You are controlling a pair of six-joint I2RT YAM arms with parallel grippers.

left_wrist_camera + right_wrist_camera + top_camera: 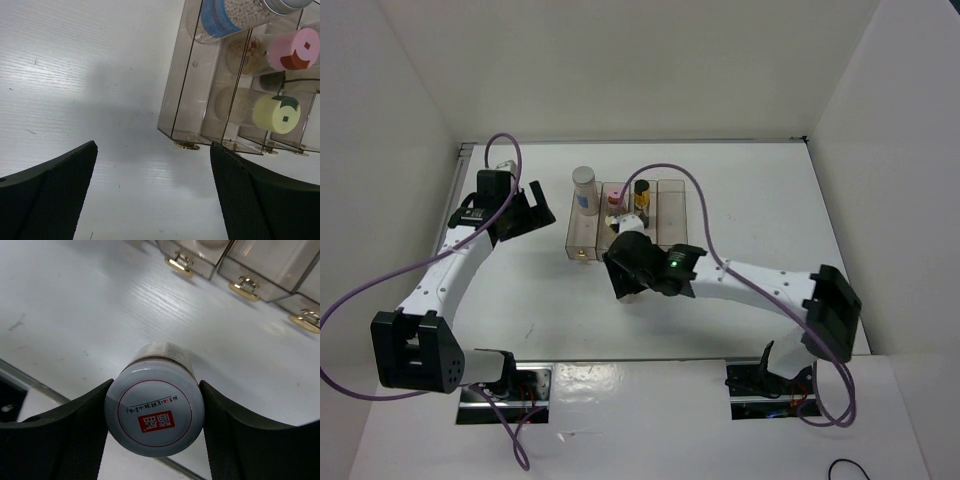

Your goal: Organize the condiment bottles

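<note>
R end effector (155,412) clamped tight on squat red-ringed jar (155,407), by bench (100,305) just in front of clear rack (182,95). L end effector (152,200) wide open, empty, near rack's left side. In rack: white grey-capped bottle (584,188) leftmost compartment; pink-capped bottle (294,48) + yellow-capped bottle (276,114) next; dark black-capped bottle (641,190) third.

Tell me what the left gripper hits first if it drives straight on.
Probably the bare table, just beside the clear rack, whose corner lies close to that line; depth is unclear.
</note>
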